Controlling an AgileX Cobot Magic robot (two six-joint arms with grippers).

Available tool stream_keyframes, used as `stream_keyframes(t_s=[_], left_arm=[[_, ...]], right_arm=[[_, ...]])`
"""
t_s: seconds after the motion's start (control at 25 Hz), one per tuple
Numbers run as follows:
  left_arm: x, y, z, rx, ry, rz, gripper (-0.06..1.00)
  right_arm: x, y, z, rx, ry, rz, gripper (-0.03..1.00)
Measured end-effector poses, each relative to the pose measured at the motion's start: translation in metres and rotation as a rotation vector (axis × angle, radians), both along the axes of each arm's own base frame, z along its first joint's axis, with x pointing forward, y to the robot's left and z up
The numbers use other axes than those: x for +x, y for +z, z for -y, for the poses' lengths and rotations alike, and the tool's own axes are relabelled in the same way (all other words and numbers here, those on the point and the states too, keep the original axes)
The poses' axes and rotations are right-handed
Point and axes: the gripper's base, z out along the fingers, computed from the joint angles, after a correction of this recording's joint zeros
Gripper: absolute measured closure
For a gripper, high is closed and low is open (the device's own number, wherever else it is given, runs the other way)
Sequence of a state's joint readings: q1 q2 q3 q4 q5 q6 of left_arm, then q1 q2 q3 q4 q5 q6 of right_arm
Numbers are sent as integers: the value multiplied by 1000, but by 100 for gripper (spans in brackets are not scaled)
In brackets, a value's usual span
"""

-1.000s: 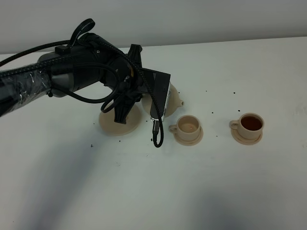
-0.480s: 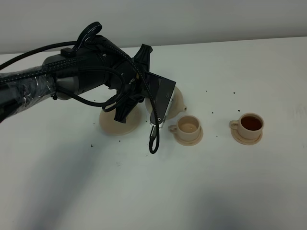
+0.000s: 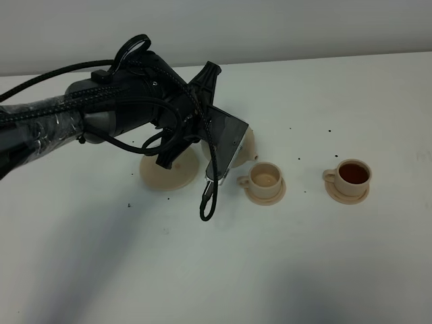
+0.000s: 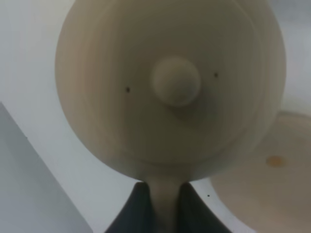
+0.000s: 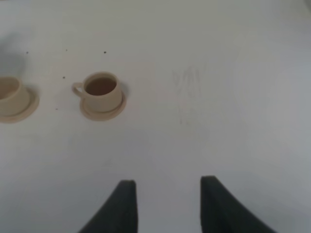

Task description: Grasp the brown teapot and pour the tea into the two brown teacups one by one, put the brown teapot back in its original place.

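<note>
White tabletop (image 3: 283,270), bare in front. Farther in, two small cups on saucers: right cup (image 3: 353,174) dark with tea, left cup (image 3: 264,178) pale inside (fill hard to tell). Just behind that one, brown teapot (image 3: 247,142), tilted, spout just beside the rim, off the wide saucer (image 3: 158,177). Left gripper (image 4: 165,199) clamped tight on the handle. Right gripper (image 5: 167,204) spread apart, holding nothing. Seemingly the second pour. Next: hold the spout over the cup, then level and carry back to the wide saucer.
</note>
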State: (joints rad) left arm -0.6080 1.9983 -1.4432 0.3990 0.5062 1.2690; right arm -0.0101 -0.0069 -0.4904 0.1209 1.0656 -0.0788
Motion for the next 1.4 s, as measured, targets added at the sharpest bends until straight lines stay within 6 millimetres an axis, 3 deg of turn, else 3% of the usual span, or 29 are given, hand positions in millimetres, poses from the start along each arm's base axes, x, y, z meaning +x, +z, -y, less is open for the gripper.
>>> stream_keyframes(t_s=[1.4], left_arm=[[1, -5, 14, 106, -180, 113, 80]], right_arm=[[0, 0, 0, 0, 0, 0, 63]])
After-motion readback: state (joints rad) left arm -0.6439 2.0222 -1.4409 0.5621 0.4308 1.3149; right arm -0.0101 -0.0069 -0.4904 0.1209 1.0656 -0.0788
